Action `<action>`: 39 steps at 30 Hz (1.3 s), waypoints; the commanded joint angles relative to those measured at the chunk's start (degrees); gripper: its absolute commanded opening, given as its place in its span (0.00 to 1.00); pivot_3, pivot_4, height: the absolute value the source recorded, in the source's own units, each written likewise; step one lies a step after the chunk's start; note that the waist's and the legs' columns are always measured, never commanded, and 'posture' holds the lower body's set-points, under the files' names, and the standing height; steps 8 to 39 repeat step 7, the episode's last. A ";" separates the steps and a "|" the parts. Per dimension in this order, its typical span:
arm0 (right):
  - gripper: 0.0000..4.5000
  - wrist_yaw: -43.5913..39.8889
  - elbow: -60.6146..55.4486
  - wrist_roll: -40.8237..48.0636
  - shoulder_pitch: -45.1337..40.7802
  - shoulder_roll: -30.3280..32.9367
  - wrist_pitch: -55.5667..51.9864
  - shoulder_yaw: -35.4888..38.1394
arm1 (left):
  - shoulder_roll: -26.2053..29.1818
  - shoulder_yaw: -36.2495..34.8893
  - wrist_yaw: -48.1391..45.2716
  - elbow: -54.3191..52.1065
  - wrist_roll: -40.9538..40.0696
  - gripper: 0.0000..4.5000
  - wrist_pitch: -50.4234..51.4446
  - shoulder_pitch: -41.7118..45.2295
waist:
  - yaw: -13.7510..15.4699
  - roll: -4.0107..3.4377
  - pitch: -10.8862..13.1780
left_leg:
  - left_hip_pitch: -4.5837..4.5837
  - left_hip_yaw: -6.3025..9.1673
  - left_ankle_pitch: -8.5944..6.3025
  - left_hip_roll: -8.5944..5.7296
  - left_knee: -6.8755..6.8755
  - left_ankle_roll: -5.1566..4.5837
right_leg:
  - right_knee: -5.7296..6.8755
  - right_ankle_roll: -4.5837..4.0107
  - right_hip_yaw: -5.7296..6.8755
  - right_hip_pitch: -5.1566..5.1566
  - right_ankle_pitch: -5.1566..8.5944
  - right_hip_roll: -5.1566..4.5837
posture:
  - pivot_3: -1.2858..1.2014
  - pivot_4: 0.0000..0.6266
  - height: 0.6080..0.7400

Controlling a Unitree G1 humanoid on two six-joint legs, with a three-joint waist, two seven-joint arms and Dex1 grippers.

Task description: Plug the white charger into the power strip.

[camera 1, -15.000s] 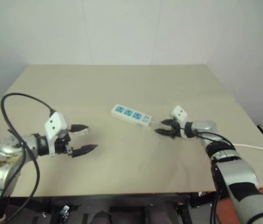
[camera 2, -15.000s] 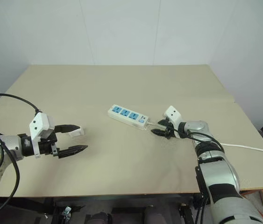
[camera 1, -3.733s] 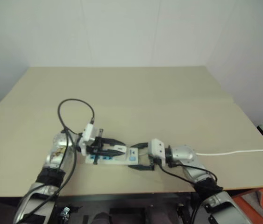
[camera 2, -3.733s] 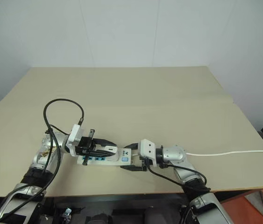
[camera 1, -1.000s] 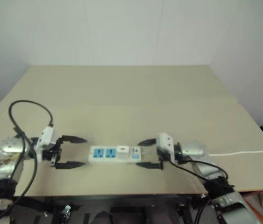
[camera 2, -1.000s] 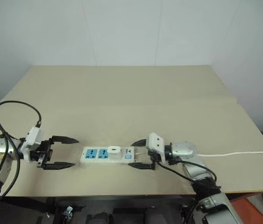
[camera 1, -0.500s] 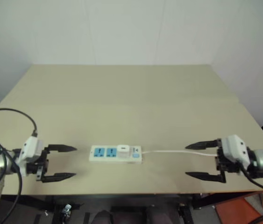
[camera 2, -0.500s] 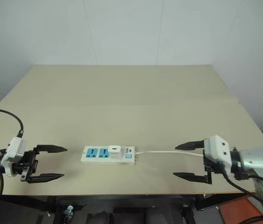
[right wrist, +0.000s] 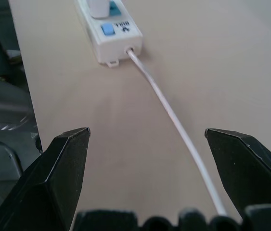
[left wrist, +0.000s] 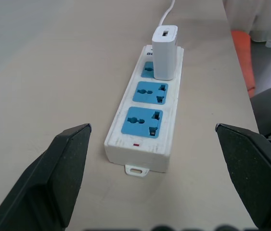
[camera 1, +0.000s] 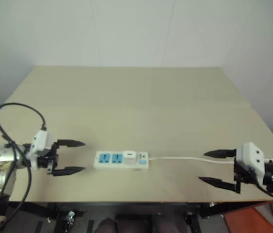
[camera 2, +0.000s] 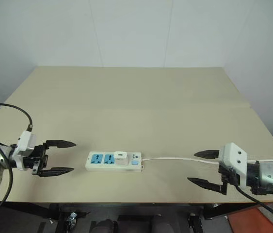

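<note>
Beige table (camera 2: 126, 92), white walls (camera 2: 126, 29)

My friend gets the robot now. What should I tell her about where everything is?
Left gripper: open, holding nothing, off the socket end of the power strip.
Right gripper: open, holding nothing, out by the strip's cord, which runs between its fingers without touching them.
The power strip lies flat near the table's front edge.
The white charger stands upright in the socket nearest the cord; the other two sockets are free.
Done: charger looks plugged in. Left: apparently nothing.
</note>
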State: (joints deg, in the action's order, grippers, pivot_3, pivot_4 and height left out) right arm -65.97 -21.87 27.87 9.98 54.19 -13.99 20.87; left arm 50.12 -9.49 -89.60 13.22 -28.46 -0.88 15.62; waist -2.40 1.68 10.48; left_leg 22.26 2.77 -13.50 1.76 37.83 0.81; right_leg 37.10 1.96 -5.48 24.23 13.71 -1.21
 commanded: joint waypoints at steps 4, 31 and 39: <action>0.99 2.81 -2.35 -0.75 0.52 -0.25 0.20 2.68 | -0.59 0.84 -1.12 3.67 1.76 1.00 -2.51 4.08 | -0.24 0.00 0.00 | -0.09 -0.02 0.00 0.03 0.01 0.00 | 0.02 0.01 -0.02 -0.05 -0.04 0.03 | 0.52 0.24 1.00; 0.99 2.58 -2.27 -0.54 1.42 -0.32 0.66 3.52 | -1.47 1.76 -1.59 4.15 2.21 1.00 -2.75 5.22 | -0.18 0.00 0.00 | -0.04 -0.01 0.00 0.02 0.01 0.00 | 0.00 0.00 -0.02 -0.03 -0.04 0.04 | 0.52 0.24 1.00; 0.99 2.58 -2.27 -0.54 1.42 -0.32 0.66 3.52 | -1.47 1.76 -1.59 4.15 2.21 1.00 -2.75 5.22 | -0.18 0.00 0.00 | -0.04 -0.01 0.00 0.02 0.01 0.00 | 0.00 0.00 -0.02 -0.03 -0.04 0.04 | 0.52 0.24 1.00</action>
